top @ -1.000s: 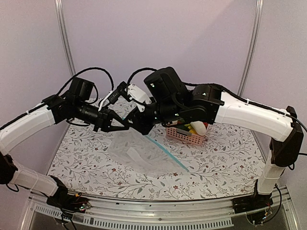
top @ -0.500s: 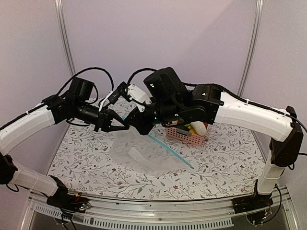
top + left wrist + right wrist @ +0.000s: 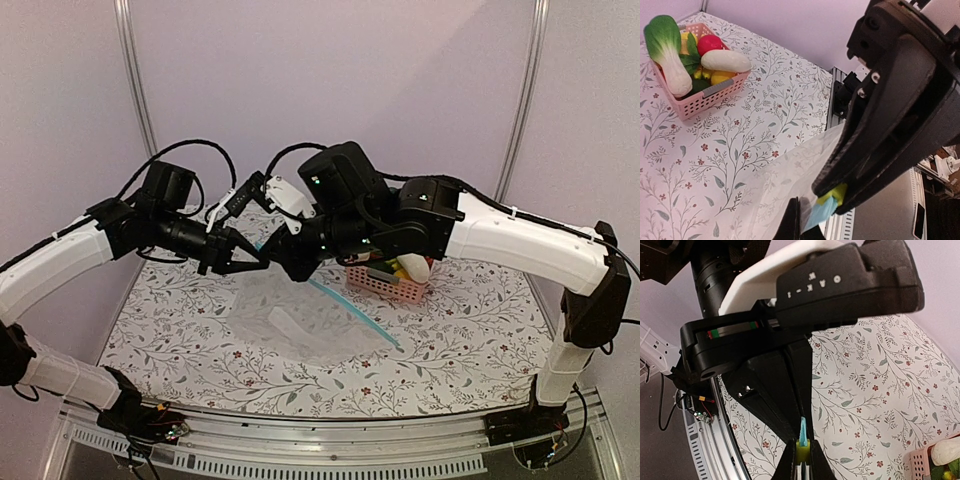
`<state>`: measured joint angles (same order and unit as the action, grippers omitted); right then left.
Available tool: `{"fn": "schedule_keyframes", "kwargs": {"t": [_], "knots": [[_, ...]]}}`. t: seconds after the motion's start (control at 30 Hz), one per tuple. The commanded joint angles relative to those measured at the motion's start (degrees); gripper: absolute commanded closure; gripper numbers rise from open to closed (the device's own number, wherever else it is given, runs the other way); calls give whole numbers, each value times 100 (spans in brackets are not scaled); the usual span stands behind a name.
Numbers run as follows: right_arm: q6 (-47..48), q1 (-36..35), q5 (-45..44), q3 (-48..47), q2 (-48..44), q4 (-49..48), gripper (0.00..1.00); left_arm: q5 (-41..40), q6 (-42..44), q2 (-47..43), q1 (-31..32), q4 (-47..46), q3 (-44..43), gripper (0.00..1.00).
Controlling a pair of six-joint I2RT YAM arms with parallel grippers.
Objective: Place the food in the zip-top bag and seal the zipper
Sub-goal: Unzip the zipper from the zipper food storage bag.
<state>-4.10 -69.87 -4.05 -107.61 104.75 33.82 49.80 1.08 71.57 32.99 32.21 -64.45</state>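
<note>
I find nothing bagged yet — the food [image 3: 670,55] sits in its basket [image 3: 700,100], left tool [image 3: 260,263] and right tool [image 3: 280,263] both clamped on the zipper [image 3: 352,314] of the zip-top bag [image 3: 290,328], sealing outstanding.

The zip-top bag [image 3: 300,325] is clear, crinkled plastic film with a faint sheen. Its zipper [image 3: 355,315] is a smooth light-blue plastic strip. The pink basket [image 3: 705,97] is matt slatted plastic, and the bok choy [image 3: 667,55] inside it is smooth and slightly glossy. A matt floral cloth covers the counter [image 3: 470,340].
</note>
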Motion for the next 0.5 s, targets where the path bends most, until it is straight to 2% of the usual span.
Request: {"fn": "schedule_keyframes", "kwargs": {"t": [0.0,0.47], "knots": [[-65,-19,-75,-47,22,127,98,-315,-22,-137,-40,-32,10,100],[-88,-16,-259,215,-153,128,99,-331,-88,-183,-261,-193,55,100]]}}
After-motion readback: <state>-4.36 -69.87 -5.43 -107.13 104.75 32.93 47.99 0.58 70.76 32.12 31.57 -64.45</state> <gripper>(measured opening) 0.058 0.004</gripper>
